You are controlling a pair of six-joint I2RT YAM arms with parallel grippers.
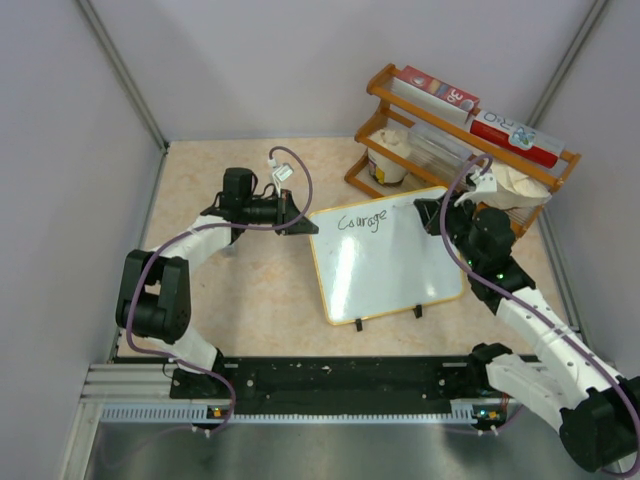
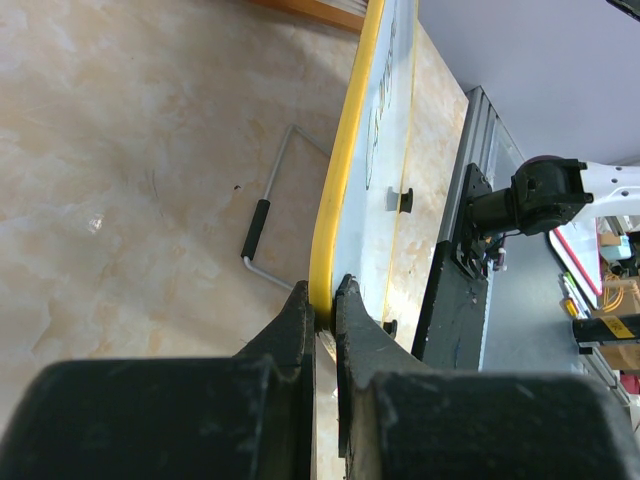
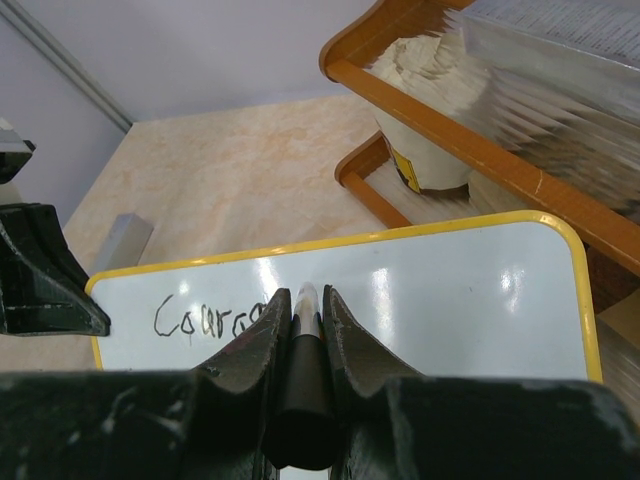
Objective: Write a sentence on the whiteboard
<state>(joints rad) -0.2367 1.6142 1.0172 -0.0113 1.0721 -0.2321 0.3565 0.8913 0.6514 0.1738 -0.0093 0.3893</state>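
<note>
The yellow-rimmed whiteboard (image 1: 390, 275) bears the sentence (image 1: 362, 221), just "Courage".

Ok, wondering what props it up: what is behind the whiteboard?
In the left wrist view, a bent wire leg with a black sleeve rests on the table behind the whiteboard. From above, the board covers it; its attachment is hidden.

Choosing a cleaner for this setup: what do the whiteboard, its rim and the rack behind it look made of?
The whiteboard: glossy white, likely coated steel or melamine; bright highlights show on it. Its rim: smooth yellow, probably plastic. The rack: orange-brown, looks like varnished wood, grain unclear.
</note>
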